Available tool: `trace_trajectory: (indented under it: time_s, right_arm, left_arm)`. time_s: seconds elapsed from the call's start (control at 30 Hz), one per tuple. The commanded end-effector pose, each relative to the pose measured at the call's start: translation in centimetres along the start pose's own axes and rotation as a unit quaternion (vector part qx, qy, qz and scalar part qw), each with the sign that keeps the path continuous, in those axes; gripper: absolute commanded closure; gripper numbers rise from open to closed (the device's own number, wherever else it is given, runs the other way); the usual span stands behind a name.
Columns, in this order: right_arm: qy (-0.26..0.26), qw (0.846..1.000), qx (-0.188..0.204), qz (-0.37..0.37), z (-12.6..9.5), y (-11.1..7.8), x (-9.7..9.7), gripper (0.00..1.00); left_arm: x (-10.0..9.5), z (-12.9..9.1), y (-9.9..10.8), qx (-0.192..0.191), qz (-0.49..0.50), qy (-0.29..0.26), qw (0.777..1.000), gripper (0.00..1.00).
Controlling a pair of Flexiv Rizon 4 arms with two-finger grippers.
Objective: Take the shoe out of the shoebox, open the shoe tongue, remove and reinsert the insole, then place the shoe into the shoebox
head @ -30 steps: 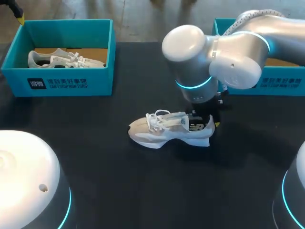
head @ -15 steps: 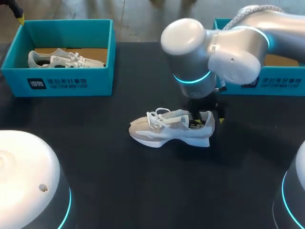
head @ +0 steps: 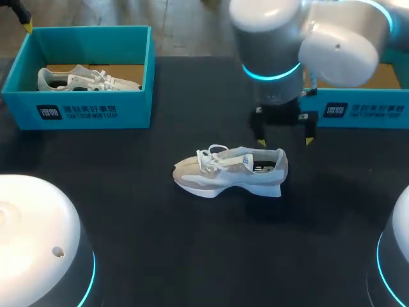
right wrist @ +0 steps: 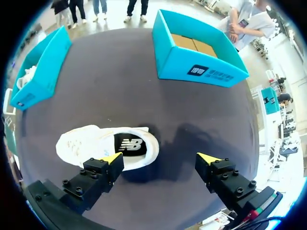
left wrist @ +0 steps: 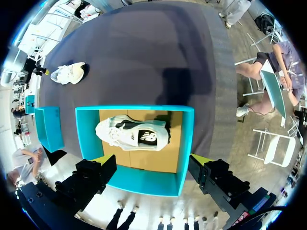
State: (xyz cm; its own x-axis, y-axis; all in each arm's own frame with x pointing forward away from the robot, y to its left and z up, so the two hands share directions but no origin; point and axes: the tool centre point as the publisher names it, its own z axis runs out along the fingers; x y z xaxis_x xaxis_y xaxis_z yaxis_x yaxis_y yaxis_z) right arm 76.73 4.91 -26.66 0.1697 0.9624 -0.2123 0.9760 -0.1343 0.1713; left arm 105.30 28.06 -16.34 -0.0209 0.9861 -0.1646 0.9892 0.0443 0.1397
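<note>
Head view, right fingers [head: 285, 141] spread wide (holding nothing) above shoe [head: 223, 174] heel, shoebox [head: 361, 112] edge near.

Pretty bright, even light from overhead here. The black table [head: 140, 230] soaks it up, hardly any glare. There's a soft shadow under the shoe [head: 230, 173], spilling to its right. The right arm [head: 332, 51] shines pale on top, with its cyan ring glowing underneath.
</note>
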Motion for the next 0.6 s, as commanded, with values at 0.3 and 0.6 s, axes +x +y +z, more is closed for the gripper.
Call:
trace_trajectory:
  time_s: [0.3, 0.6]
  right_arm:
    - [0.084, 0.996, 0.003, -0.028, -3.2, -0.3, -2.5, 0.0]
    - [0.179, 0.975, -0.046, -0.127, -5.0, -1.0, -3.2, 0.0]
  left_arm:
    - [0.0, 0.0, -0.1, -0.001, 0.001, 0.0, 1.0, 0.0]
    - [0.0, 0.0, -0.1, -0.001, 0.001, 0.0, 1.0, 0.0]
